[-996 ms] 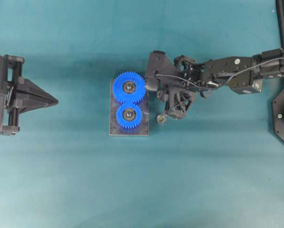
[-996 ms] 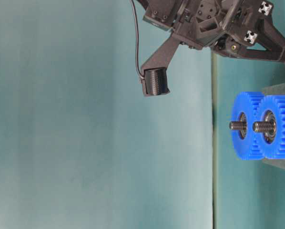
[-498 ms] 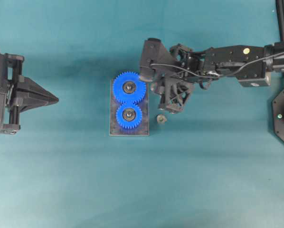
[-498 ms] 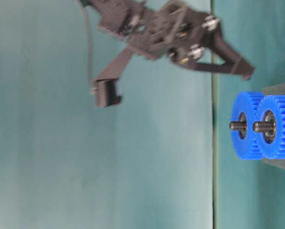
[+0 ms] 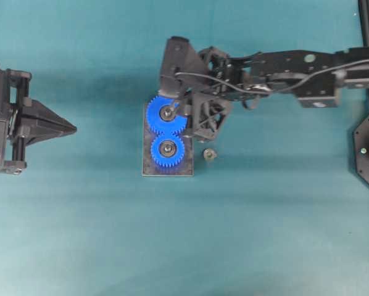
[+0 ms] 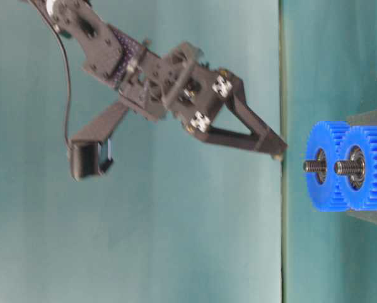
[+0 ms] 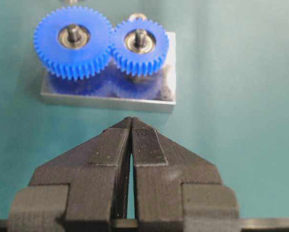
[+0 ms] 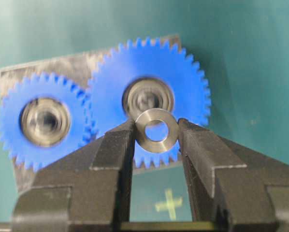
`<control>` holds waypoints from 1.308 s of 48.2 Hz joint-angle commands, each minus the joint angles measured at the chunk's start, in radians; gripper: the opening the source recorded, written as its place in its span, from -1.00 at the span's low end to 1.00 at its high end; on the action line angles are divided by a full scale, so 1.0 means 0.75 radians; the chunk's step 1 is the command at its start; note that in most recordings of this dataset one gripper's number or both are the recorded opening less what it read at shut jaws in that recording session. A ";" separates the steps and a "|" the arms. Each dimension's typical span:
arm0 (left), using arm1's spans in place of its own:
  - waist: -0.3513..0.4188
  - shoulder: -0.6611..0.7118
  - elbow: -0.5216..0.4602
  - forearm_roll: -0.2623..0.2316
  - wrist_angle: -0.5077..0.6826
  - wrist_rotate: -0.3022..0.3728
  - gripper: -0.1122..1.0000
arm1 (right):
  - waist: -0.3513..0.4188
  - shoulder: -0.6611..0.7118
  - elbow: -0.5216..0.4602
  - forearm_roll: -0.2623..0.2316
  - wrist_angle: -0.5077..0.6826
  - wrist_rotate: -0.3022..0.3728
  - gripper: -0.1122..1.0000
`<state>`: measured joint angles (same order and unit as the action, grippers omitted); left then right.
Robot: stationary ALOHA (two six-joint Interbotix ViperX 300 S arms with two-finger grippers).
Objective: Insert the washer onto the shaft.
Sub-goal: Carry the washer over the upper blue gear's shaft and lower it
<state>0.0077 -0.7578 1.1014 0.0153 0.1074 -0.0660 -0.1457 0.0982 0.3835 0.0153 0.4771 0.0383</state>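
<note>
Two blue gears, a large one and a small one, sit on steel shafts on a metal block. My right gripper is shut on a silver washer, pinching its rim. The washer hangs just in front of the large gear's shaft, a little off its axis. In the table-level view the fingertips stand short of the shaft ends, not touching. My left gripper is shut and empty, far left of the block.
A small metal nut-like part lies on the teal mat just right of the block. The right arm reaches in from the right edge. A yellow cross mark is on the mat below the right gripper.
My right gripper has swung left from beside the block to over the large gear and tilted its fingertips toward the shaft. The small part on the mat and the left arm have not moved.
</note>
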 commanded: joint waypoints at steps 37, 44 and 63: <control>0.002 0.002 -0.020 0.004 -0.014 -0.008 -0.79 | 0.010 0.080 -0.162 0.000 0.172 -0.006 -0.24; 0.002 0.002 -0.020 0.004 -0.014 -0.008 -0.79 | 0.012 0.090 -0.176 0.000 0.162 -0.006 -0.24; 0.002 0.004 -0.016 0.004 -0.014 -0.010 -0.79 | 0.020 0.131 -0.205 0.000 0.172 -0.002 -0.24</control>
<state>0.0077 -0.7563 1.1014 0.0153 0.1058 -0.0721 -0.1365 0.2117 0.2577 0.0153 0.6075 0.0399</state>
